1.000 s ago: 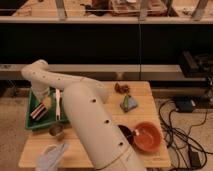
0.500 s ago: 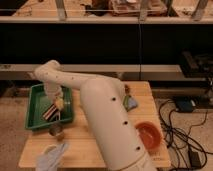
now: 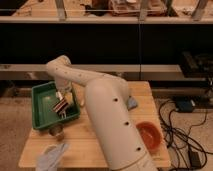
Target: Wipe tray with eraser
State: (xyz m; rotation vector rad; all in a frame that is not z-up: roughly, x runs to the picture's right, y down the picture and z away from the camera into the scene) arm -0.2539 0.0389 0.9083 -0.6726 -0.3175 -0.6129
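Gripper [image 3: 63, 98] down inside green tray [image 3: 42, 92] on counter [image 3: 95, 140], jaws seemingly clamped on eraser [image 3: 59, 106] near tray floor. Eraser looks light, stiff block; best held by its long sides.

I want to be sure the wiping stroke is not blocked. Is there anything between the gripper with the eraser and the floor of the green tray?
Yes, a white utensil lies under the eraser. The gripper is inside the green tray, over its right half, with the eraser at its tip down near the tray floor. The metal cup sits outside, by the tray's front edge.
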